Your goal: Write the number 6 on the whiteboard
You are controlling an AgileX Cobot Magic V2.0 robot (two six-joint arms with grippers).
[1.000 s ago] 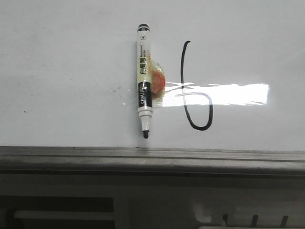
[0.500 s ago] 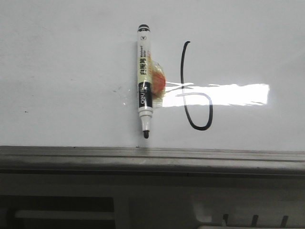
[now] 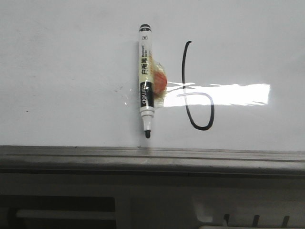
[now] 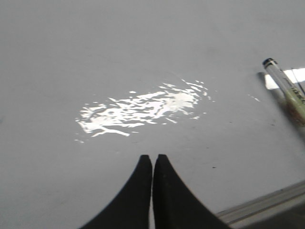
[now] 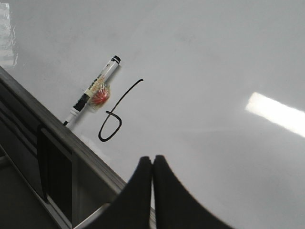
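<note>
Where the front view looks over the grey edge rail [image 3: 152, 160], shows no gripper. On the whiteboard [image 3: 62, 71], just right of the marker pen [image 3: 146, 81], sits the number 6 [image 3: 196, 90], long axis upright, stem tip away from the rail, loop toward it, crossed by a bright glare patch [image 3: 233, 94]. Pen upright too, tip toward the rail, orange blob at its barrel.

In the left wrist view, left gripper [image 4: 152, 160] pressed fully together, grasping nothing, clear of the board; pen end at the frame edge.

In the right wrist view, right gripper [image 5: 152, 161] likewise closed tight and empty, apart from the 6, which lies just beside the pen, loop nearest the rail.
</note>
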